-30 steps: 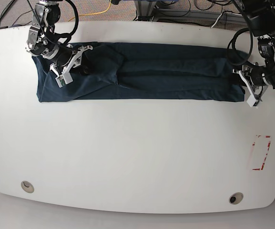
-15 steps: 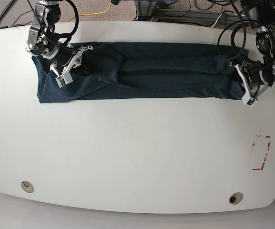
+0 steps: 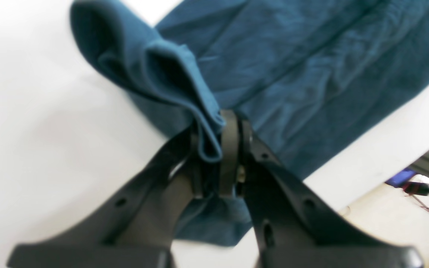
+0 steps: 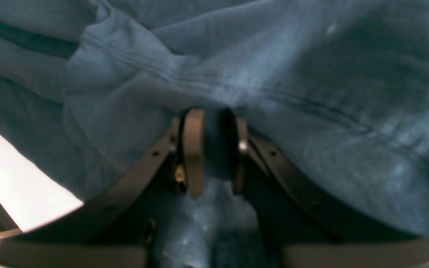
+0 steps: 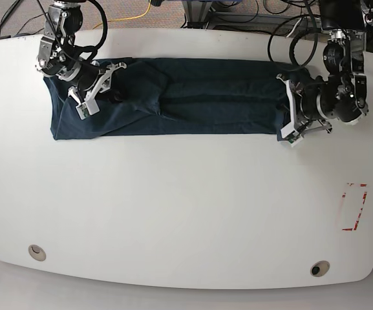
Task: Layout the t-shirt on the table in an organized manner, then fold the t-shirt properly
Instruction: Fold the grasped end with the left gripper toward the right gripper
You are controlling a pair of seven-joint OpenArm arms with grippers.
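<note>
The dark navy t-shirt (image 5: pixel 192 97) lies as a long band across the far half of the white table (image 5: pixel 186 206). My left gripper (image 5: pixel 287 126) is at the band's right end, shut on a raised fold of the hem (image 3: pixel 184 85) in the left wrist view (image 3: pixel 216 137). The rest of the t-shirt (image 3: pixel 311 74) spreads out flat behind that fold. My right gripper (image 5: pixel 102 90) rests on the band's left part. In the right wrist view (image 4: pixel 212 145) its fingers stand a little apart over the wrinkled cloth (image 4: pixel 311 93).
A red tape rectangle (image 5: pixel 353 206) marks the table at the right. Two round grommet holes (image 5: pixel 37 252) (image 5: pixel 319 268) sit near the front edge. Cables (image 5: pixel 134 16) run on the floor behind the table's far edge.
My left gripper has carried the t-shirt's right end to the left, lifting it off the table, so the band is shorter. The right gripper has stayed where it was.
</note>
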